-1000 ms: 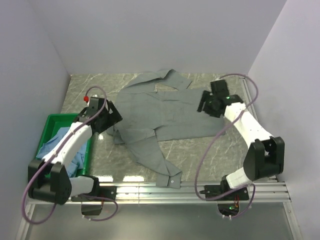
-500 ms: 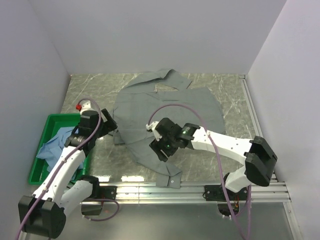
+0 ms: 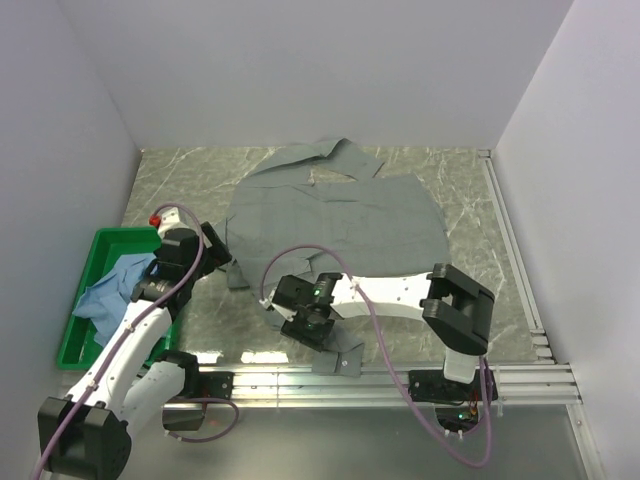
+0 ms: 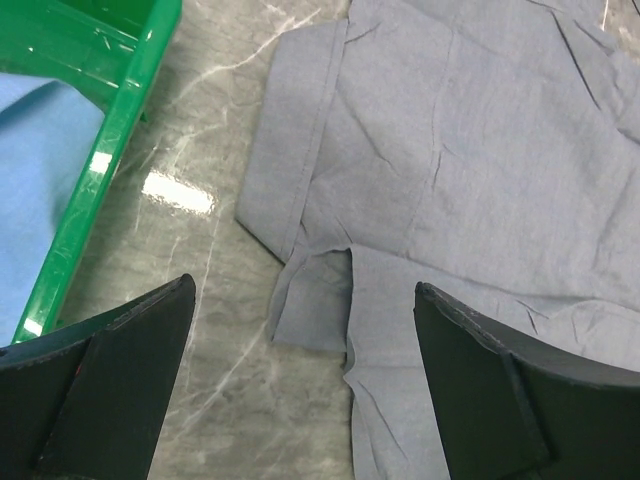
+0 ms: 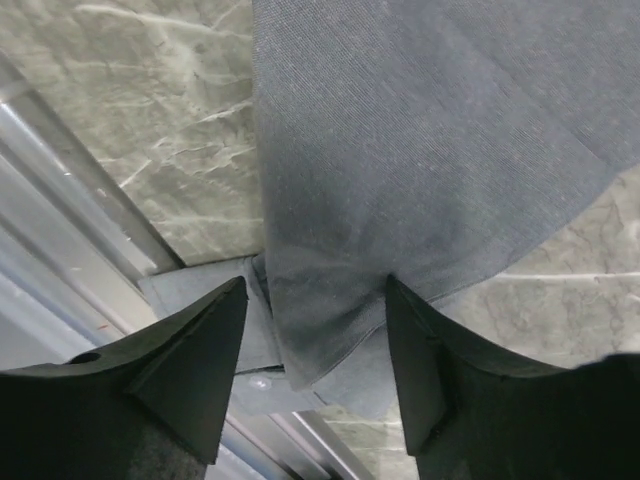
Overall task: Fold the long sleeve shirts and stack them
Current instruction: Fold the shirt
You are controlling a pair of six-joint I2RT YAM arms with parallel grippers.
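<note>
The grey-green shirt (image 3: pixel 340 215) lies spread on the table, collar at the left, with one sleeve (image 3: pixel 300 305) running to the front rail and ending in a cuff (image 3: pixel 338 360). My right gripper (image 3: pixel 318 333) hangs open just above that sleeve near the cuff; the right wrist view shows the sleeve (image 5: pixel 400 150) and the buttoned cuff (image 5: pixel 258 382) between the spread fingers (image 5: pixel 190 360). My left gripper (image 3: pixel 215 248) is open and empty above the shirt's left edge (image 4: pixel 310 300). The light blue shirt (image 3: pixel 115 288) lies bunched in the green bin (image 3: pixel 70 335).
The green bin's rim (image 4: pixel 110 110) is close on the left of my left gripper. The aluminium front rail (image 5: pixel 60 200) runs right beside the cuff. White walls close in the table at the back and both sides.
My right arm has swung from the far right across the shirt to the sleeve at the near front. My left gripper has drawn back slightly towards the bin.
</note>
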